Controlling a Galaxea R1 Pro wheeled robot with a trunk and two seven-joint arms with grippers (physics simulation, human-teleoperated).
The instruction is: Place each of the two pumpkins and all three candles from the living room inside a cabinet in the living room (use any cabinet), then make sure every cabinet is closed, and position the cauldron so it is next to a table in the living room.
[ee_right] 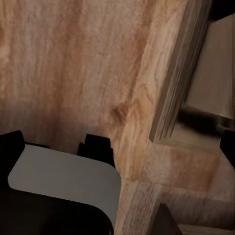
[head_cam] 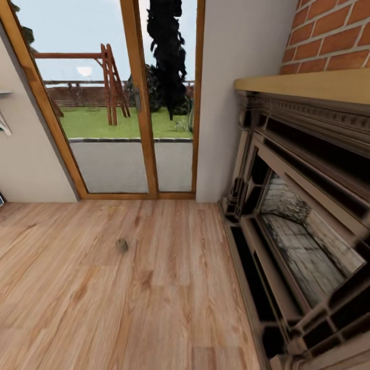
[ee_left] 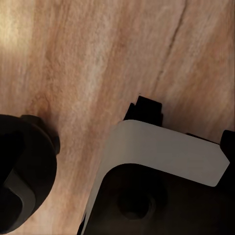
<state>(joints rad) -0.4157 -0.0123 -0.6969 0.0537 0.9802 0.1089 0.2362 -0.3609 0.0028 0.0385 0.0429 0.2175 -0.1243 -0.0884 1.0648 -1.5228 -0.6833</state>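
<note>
One candle, a short beige-grey stub, stands alone on the wooden floor in the head view, a little left of the middle and some way in front of the glass door. The pumpkins, the cabinet, the cauldron and the table are out of view. Both wrist views look down at the plank floor past white and black parts of my own body, and black fingertips show at the edges there.
An ornate beige-and-black fireplace with a brick chimney runs along the right side. A wood-framed glass patio door is straight ahead, with a plain wall beside it. A black wheel of my base rests on the floor.
</note>
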